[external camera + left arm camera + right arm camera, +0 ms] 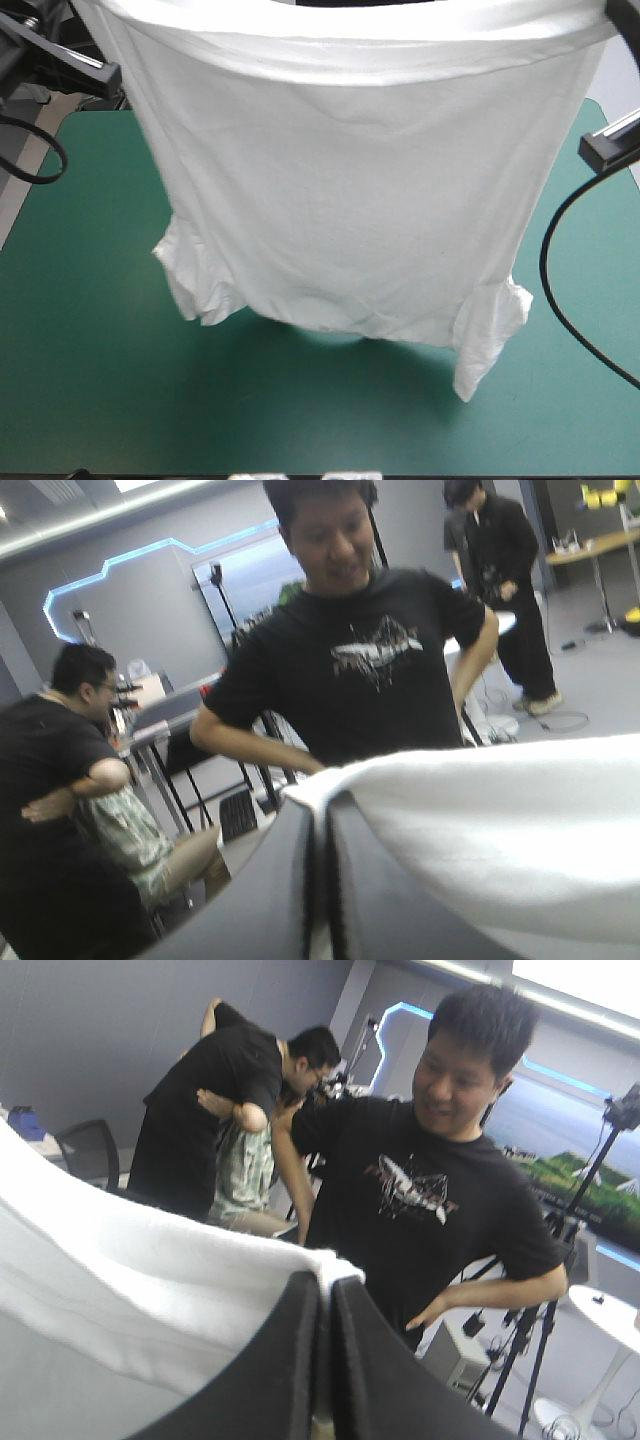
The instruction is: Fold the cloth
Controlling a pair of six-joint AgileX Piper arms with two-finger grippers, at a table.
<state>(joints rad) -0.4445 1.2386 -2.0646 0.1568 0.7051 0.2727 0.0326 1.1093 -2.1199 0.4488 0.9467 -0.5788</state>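
The white T-shirt [360, 190] hangs lifted high above the teal-green table [90, 350], stretched wide between both arms. Its short sleeves dangle near the bottom, one at the left [190, 280] and one at the right [490, 335], just above the cover. In the left wrist view my left gripper [320, 805] is shut on the T-shirt [500, 820], the cloth's edge pinched at the fingertips and stretching away to one side. In the right wrist view my right gripper [325, 1285] is shut on the T-shirt [130, 1280] in the same way. Both grippers are outside the high view.
Teal-green cover shows to the left, right and front of the hanging cloth. The near edge of the table [320, 470] runs along the bottom of the high view. Both wrist views look level into the room.
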